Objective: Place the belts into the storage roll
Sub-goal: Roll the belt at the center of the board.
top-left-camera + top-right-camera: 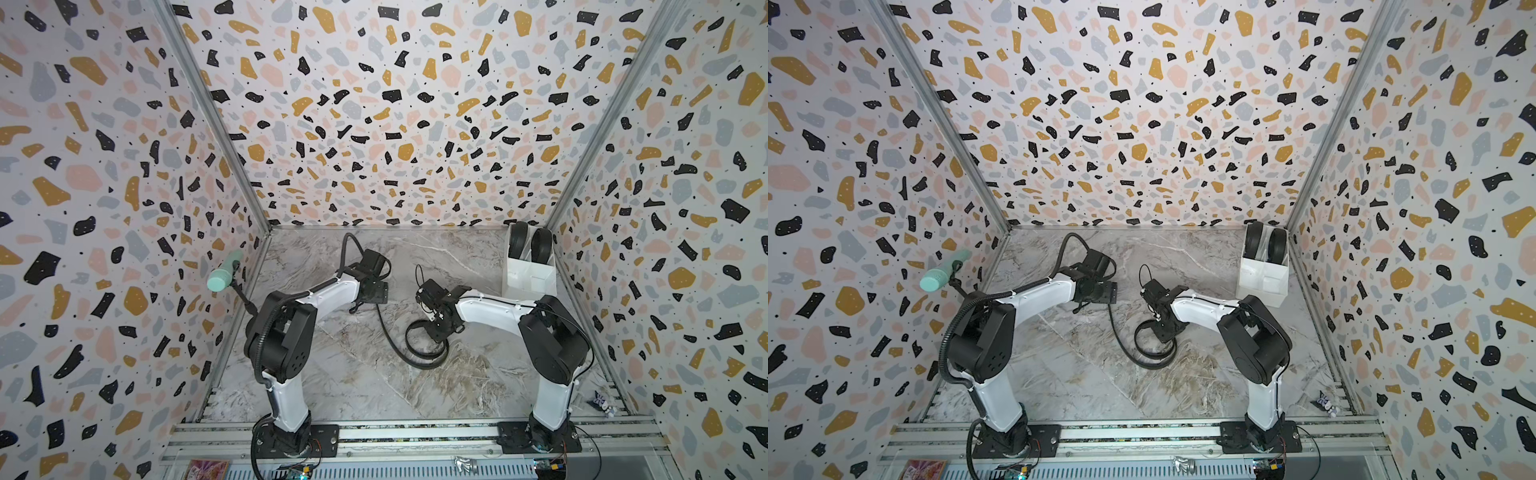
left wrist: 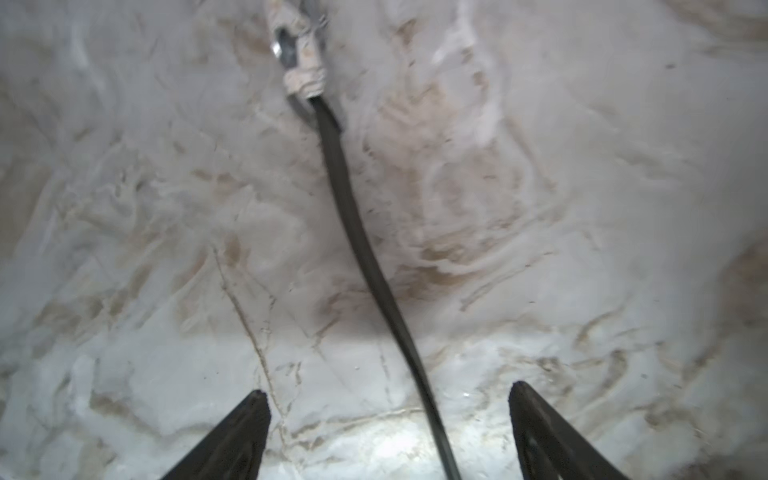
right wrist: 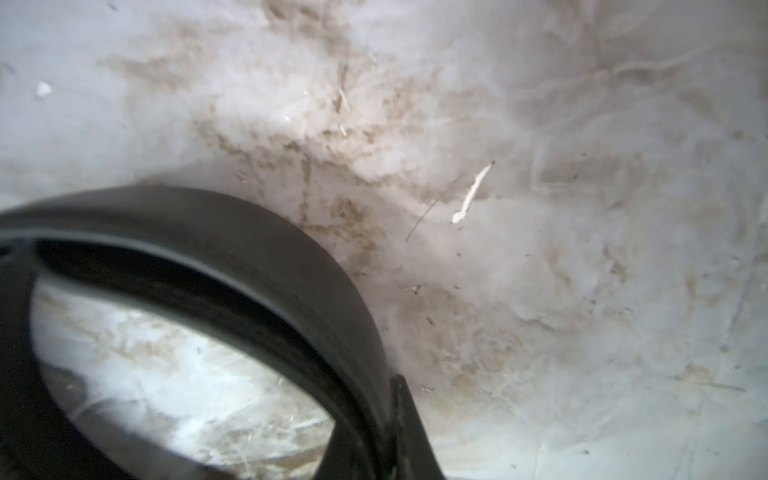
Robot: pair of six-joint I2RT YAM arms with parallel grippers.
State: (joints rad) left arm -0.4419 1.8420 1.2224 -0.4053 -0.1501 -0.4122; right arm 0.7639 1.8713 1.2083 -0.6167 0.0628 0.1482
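My left pincer (image 2: 388, 388) is apart, thin belt (image 2: 357, 232) running between on table (image 2: 166, 249); right pincer (image 1: 435, 328) clamped on its coil. Two belts (image 1: 518, 241) sit rolled in box (image 1: 528, 280).

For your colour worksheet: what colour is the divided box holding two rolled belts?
The storage box is white, shown best in a top view.

Left fingers (image 2: 232, 440) spread wide, pointing down; right fingers (image 3: 409, 436) apparently pinched together.

The left arm (image 1: 332, 291) and right arm (image 1: 490, 309) have white shells, black joints and bolted black base plates (image 1: 326, 434). A ribbed black hose (image 1: 261, 340) runs along the left arm. The left gripper (image 2: 387, 388) and right gripper (image 1: 437, 332) are black.
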